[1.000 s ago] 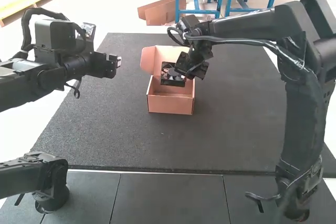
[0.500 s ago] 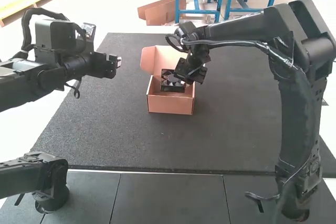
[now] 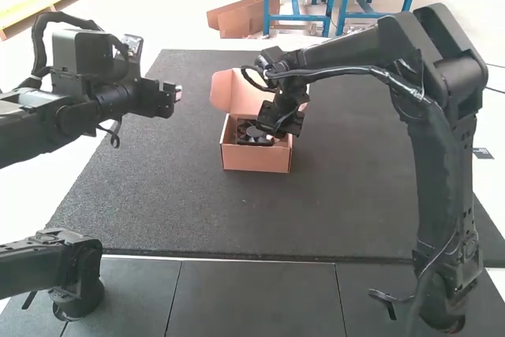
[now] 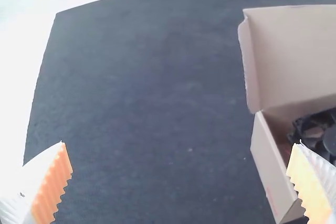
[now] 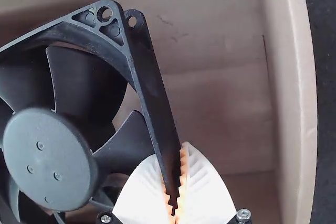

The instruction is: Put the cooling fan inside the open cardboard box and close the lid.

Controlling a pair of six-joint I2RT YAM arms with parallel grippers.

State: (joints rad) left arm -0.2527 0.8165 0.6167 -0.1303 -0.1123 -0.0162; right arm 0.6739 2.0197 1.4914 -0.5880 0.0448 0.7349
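My right gripper (image 5: 176, 174) is clamped on the fan (image 5: 58, 150). In my right wrist view, two white ribbed fingers (image 5: 142, 195) pinch the thin edge of its black frame between orange pads. That view gives me the grip and the detail. The fan has a square frame with screw holes at the corner, curved blades and a round hub with three small dimples. The pale inner wall of the box (image 5: 286, 77) rises just beside and behind it.

The high view hides the pinch but shows the placing. My right gripper (image 3: 278, 120) is down at the open top of the box (image 3: 256, 155). The fan (image 3: 254, 132) is tilted and sits between the box walls. The lid (image 3: 233, 88) stands up at the rear left, and the box rests on the dark mat (image 3: 158, 187).

My left gripper (image 3: 170, 94) hangs above the mat, well apart from the box on its left. In my left wrist view its fingers (image 4: 50, 182) are spread wide with nothing between them. From that side I see the raised lid (image 4: 289, 51), a box wall (image 4: 268, 156) and part of the fan (image 4: 315, 132) inside.
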